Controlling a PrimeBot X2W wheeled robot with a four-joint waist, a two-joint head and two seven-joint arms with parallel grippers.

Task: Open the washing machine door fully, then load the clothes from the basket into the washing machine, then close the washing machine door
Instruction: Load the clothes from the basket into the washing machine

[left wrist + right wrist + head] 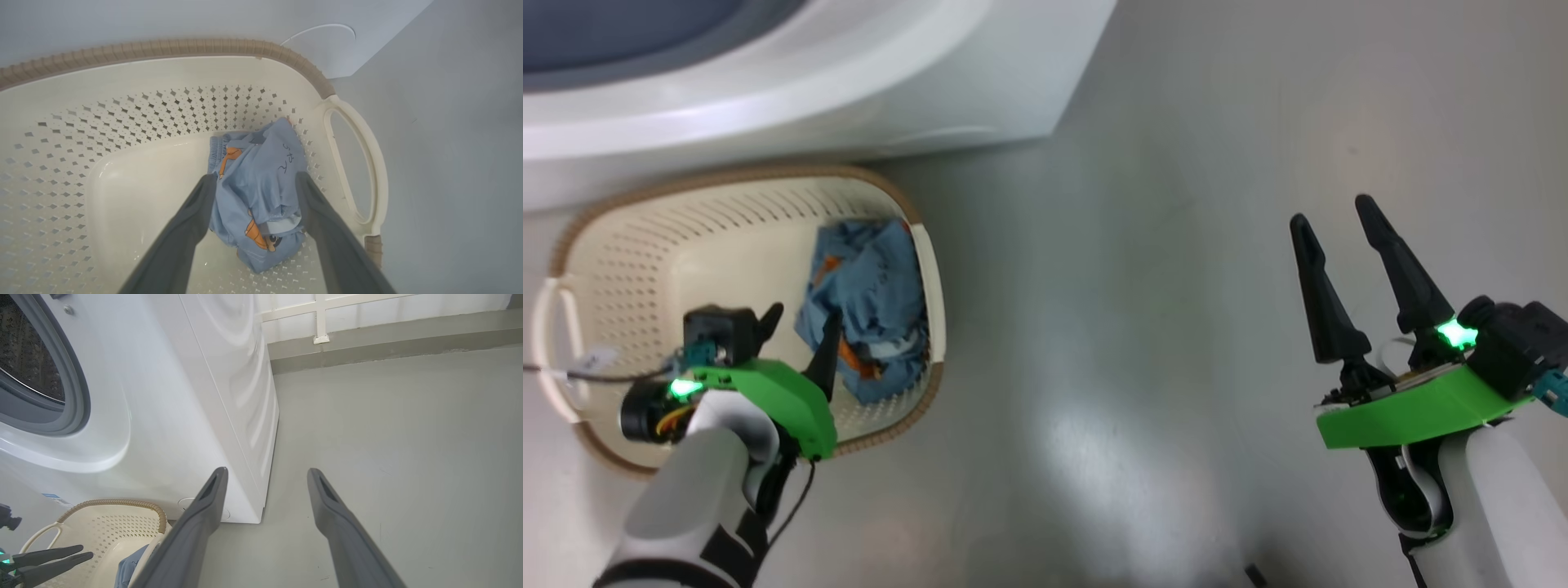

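Left wrist view: left gripper (255, 178) points into basket (163, 49), spread astride clothes (261, 192), bare bottom at nine o'clock; right gripper (1331, 211) spread over floor (1135, 286).

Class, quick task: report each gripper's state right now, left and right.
Left gripper: open, fingers either side of the clothes in the basket, not gripping.
Right gripper: open, holding nothing.

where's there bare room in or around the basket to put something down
Free: the basket bottom between its left handle and the clothes; the grey floor between basket and right gripper. Crowded: the basket's right end, where the open left gripper straddles the clothes.
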